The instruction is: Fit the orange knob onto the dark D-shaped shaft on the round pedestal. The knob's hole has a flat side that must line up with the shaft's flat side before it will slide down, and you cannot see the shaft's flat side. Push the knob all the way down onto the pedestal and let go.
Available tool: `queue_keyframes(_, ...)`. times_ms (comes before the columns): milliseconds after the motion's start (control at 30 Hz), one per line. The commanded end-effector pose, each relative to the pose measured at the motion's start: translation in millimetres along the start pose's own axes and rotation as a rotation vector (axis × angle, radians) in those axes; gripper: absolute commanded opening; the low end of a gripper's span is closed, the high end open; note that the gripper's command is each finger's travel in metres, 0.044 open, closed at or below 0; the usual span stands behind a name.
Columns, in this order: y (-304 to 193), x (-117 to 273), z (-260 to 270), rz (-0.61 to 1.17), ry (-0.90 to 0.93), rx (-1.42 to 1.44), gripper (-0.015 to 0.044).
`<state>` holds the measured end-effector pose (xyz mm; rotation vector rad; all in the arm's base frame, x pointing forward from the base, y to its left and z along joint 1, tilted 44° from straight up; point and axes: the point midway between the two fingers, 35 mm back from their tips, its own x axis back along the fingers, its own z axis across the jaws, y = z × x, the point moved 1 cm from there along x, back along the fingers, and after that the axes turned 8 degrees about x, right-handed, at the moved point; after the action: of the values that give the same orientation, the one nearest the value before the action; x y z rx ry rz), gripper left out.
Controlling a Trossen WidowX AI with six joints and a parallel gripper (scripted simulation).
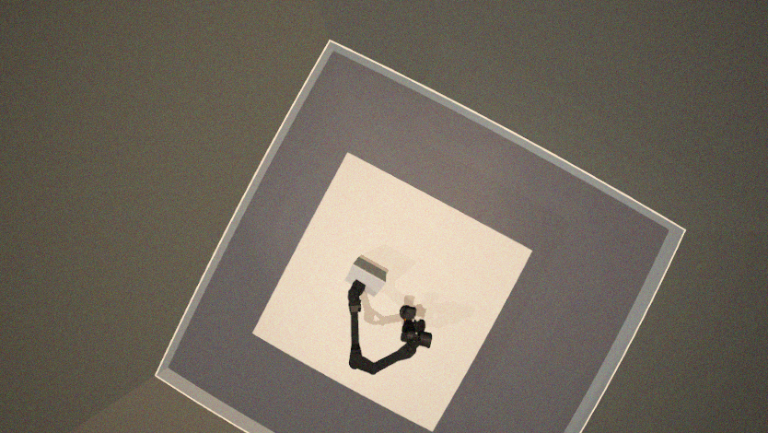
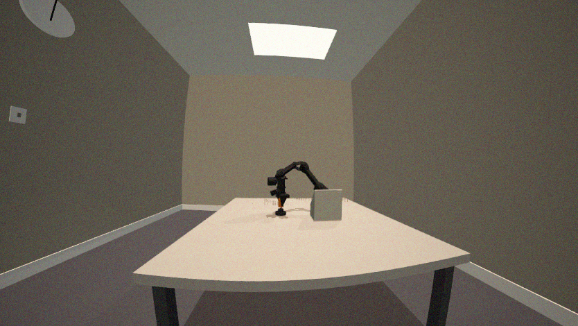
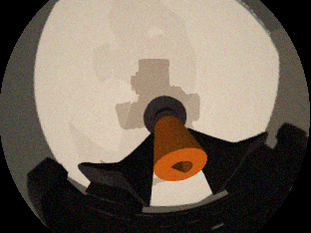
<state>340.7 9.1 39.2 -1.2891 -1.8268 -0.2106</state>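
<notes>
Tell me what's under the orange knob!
Under the orange knob, the round dark pedestal peeks out. The knob hides part of it; I can't tell where the shaft's flat side is.

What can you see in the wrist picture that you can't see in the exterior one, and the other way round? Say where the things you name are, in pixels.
Only the wrist view shows the hole in the end of the orange knob [image 3: 175, 136] [image 2: 279, 202].

Only the exterior view shows the bright ceiling panel [image 2: 292, 41], the table's dark legs [image 2: 439, 295] and the grey box [image 2: 328, 205].

Both show the gripper [image 2: 281, 204] [image 3: 169, 132] holding the knob, the dark round pedestal [image 2: 280, 213] [image 3: 150, 113], and the pale table top [image 2: 291, 250] [image 3: 239, 75].
</notes>
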Motion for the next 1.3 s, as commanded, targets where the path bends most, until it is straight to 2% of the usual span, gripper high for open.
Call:
queue_keyframes(0, 0.7, -0.3, -0.1, -0.003, -0.004, 0.01, 0.0)
queue_keyframes(367, 0.7, 4.5, -0.7, -0.003, -0.004, 0.019, 0.0)
queue_keyframes(600, 1.8, 4.7, -0.4, -0.003, -0.004, 0.219, 0.0)
queue_keyframes(1267, 0.5, -0.3, -0.6, -0.003, -0.004, 0.219, 0.0)
